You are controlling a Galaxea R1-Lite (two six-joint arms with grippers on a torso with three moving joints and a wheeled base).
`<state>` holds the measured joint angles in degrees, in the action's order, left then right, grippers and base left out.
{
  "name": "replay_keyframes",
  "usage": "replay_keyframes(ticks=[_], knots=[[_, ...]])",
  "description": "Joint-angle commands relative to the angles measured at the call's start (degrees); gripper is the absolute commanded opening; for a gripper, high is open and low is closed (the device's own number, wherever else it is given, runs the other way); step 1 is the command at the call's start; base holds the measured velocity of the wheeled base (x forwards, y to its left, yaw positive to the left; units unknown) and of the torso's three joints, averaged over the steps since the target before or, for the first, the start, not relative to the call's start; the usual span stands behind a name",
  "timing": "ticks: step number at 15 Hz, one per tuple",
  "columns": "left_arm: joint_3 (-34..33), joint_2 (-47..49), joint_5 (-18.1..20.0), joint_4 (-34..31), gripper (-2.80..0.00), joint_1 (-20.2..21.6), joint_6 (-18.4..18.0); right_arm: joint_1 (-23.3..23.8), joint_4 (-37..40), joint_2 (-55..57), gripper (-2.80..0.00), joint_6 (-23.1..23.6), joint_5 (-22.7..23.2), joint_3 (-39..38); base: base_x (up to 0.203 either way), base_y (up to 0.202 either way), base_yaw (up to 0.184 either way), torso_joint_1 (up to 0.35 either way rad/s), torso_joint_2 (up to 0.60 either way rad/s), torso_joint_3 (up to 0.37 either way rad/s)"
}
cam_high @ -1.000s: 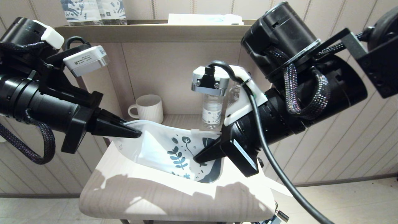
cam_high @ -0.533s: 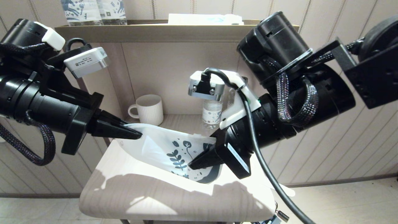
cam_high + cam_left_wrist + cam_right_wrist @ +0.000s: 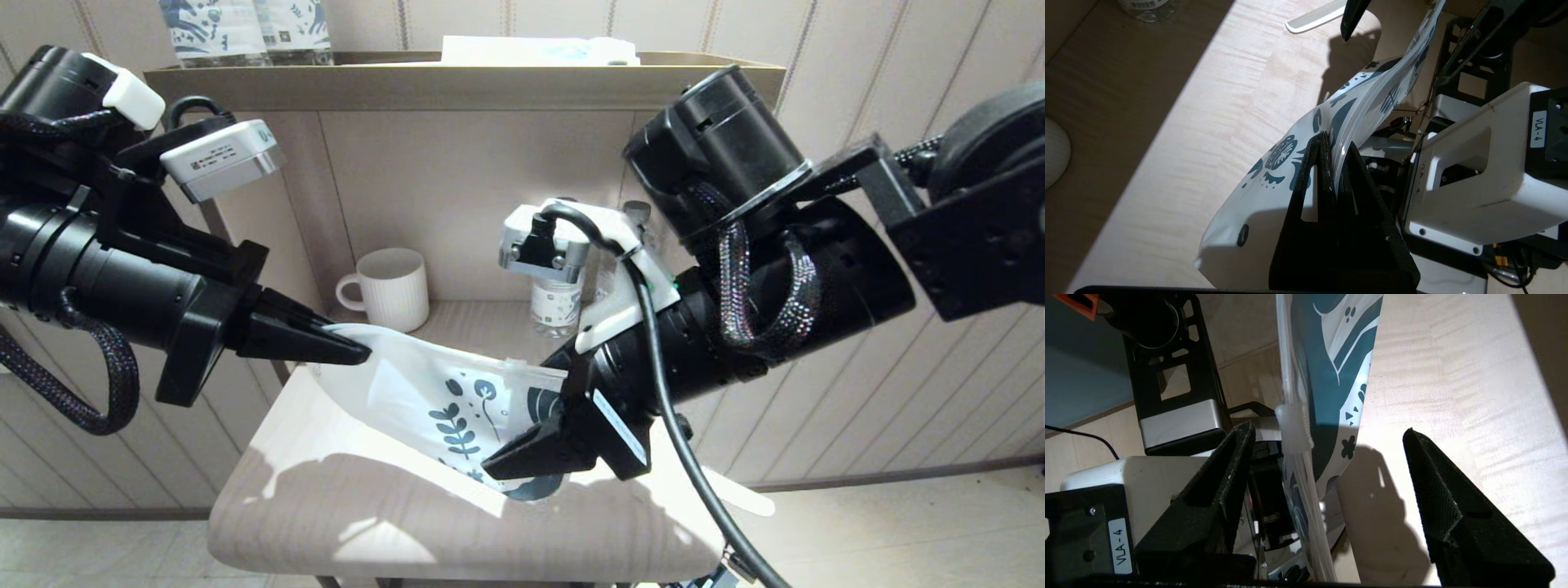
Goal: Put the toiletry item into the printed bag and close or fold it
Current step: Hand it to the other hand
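Spanning the middle of the pale wooden table, the printed bag hangs slanted above it. At nine o'clock the left gripper pinches the bag's plain end, fingers tight together on the plastic. At four o'clock the right gripper sits at the leaf-printed end, its fingers spread wide, touching nothing. A white comb lies on the table beyond the bag.

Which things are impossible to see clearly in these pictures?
- Printed bag contents, all views: its opaque wall hides them.
- Toiletry item, left wrist view: picture's edge cuts off one end.
- Small bottle, head view: right arm's camera covers its top.
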<state>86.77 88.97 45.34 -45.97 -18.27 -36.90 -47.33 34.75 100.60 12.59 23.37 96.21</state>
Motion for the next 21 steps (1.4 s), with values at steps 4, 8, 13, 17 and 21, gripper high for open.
replay_keyframes(ticks=[4, 8, 13, 17, 21], knots=[[0.4, 0.6, 0.3, -0.2, -2.8, 0.0, 0.7, 0.1, -19.5, -4.7, 0.0, -7.7, -0.2, -12.4, 0.0, 0.0, 0.0, 0.0, 0.0, 0.0], [1.1, 1.4, 0.1, -0.1, -2.8, 0.4, 1.6, 0.3, -20.8, -6.7, 0.0, -8.3, -0.2, -14.4, 0.0, 0.0, 0.0, 0.0, 0.0, 0.0], [2.3, 2.6, 0.2, -0.1, -2.8, 1.4, 3.1, 1.4, -20.9, -9.5, 0.0, -8.3, -0.2, -18.3, 0.0, 0.0, 0.0, 0.0, 0.0, 0.0], [1.8, 2.3, 0.2, 0.1, -2.8, 1.4, 3.1, 3.2, -21.2, -8.7, 0.0, -8.1, 0.2, -17.2, 0.0, 0.0, 0.0, 0.0, 0.0, 0.0], [0.6, 1.6, 0.4, 0.1, -2.8, 1.4, 2.6, 4.5, -21.7, -6.6, 0.0, -6.5, 3.0, -15.6, 0.0, 0.0, 0.0, 0.0, 0.0, 0.0]])
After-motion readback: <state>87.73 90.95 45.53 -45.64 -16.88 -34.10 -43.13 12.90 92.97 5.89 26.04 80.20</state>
